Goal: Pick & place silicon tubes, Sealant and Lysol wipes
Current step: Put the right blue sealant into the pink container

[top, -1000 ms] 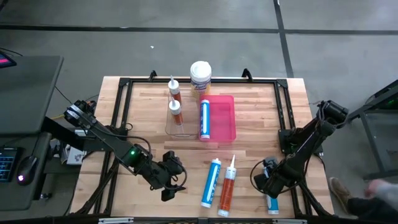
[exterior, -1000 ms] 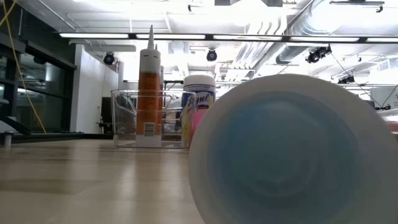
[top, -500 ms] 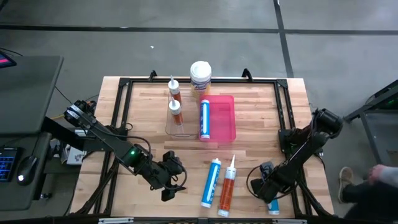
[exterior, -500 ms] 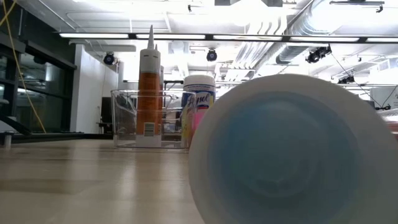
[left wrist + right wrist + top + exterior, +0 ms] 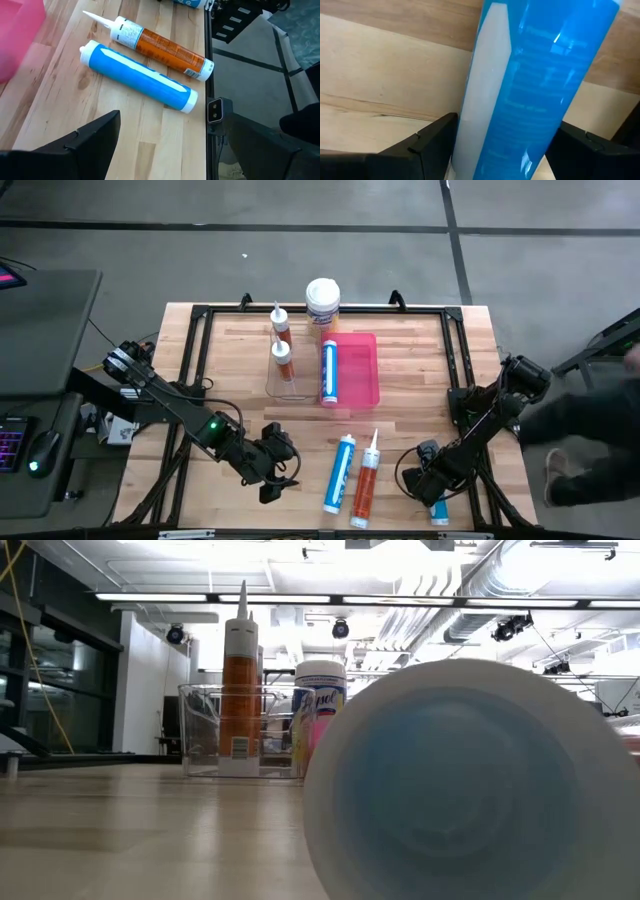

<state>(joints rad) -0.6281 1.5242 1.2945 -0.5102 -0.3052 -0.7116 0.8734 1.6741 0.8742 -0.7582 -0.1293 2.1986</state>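
Right wrist view: right gripper (image 5: 495, 145) straddles a blue tube (image 5: 540, 85) lying flat at the table's edge; fingers (image 5: 427, 145) wide apart on either side, not yet clamped. Risk, as I judge it: the round tube rolls or slides off the near edge as the jaws close off-centre. Left gripper (image 5: 272, 470) waits open, holding nothing, just beside another blue tube (image 5: 137, 77) and an orange sealant cartridge (image 5: 160, 47). Lysol wipes (image 5: 322, 304) stand well away from both grippers, at the table's far side.
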